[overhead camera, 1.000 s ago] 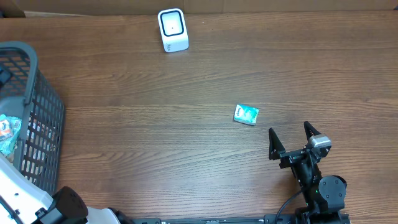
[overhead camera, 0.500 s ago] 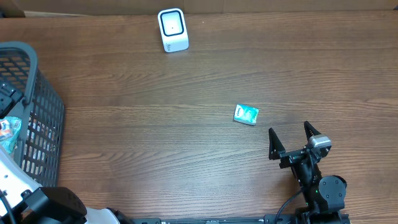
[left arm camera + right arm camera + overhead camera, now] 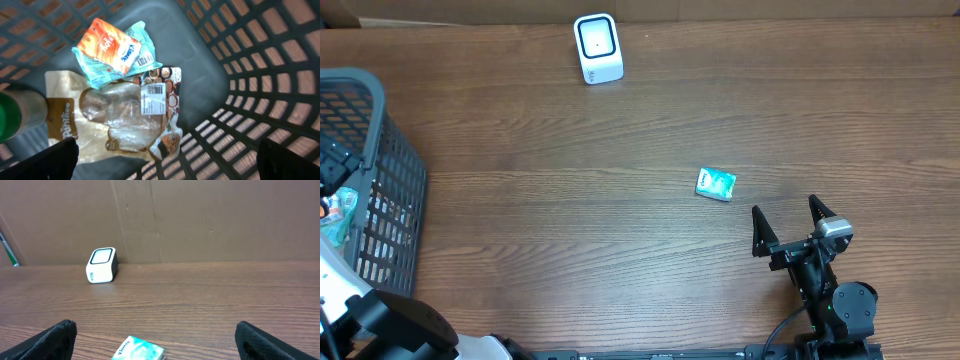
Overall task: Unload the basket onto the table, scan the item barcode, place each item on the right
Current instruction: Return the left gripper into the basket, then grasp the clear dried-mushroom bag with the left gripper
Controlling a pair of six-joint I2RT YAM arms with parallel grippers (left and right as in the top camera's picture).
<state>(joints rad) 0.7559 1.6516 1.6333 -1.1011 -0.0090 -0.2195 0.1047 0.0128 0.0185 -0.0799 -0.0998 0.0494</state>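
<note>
Currently small teal packet lies flat on brown wooden table, at 10 o'clock from right gripper, apart; jaws wide, empty. White box-shaped scanner at table's 12 o'clock. Left gripper, also wide, empty, inside grey plastic basket at 9 o'clock. Only left wrist view shows clear barcode-labelled pouch there.

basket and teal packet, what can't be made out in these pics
- Basket contents, overhead: mostly cut off by the left edge.
- Teal packet print, overhead: too small; right wrist view: bottom edge cuts it.
- Green-topped container, left wrist: cut by the left edge.
- White barcode label on the clear bag, left wrist: print too small to read.
</note>
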